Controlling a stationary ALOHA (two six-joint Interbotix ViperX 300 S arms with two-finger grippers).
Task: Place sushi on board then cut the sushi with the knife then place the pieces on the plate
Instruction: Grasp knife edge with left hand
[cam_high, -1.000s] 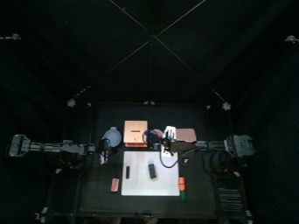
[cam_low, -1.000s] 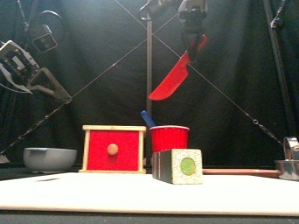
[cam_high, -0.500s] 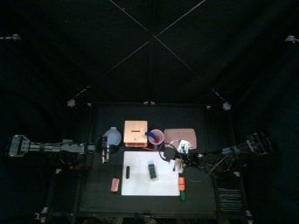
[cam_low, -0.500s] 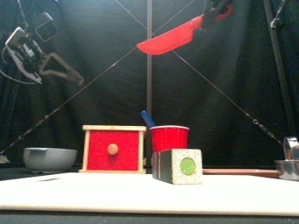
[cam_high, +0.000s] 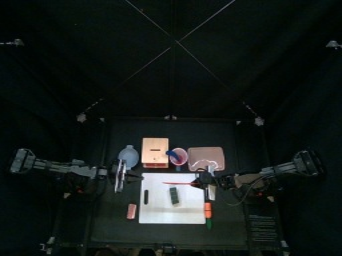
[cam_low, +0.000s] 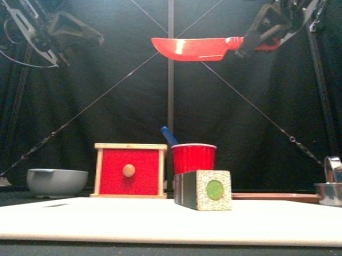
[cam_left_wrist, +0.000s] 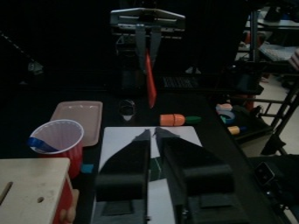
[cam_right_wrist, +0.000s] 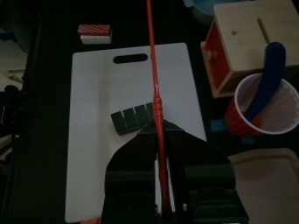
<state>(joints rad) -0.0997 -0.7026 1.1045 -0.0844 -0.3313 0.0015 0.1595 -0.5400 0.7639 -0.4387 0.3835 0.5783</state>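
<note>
High over the white board, right fingers clamped on the red knife. Blade held level, tip toward my left side, well above everything else. Sushi roll sits on the board near its middle, in line with the blade in the right wrist view. Left fingers drawn together, gripping nothing, held up off the board's left side. Behind the board: wooden box, red cup holding a blue knife, pink tray, bowl.
</note>
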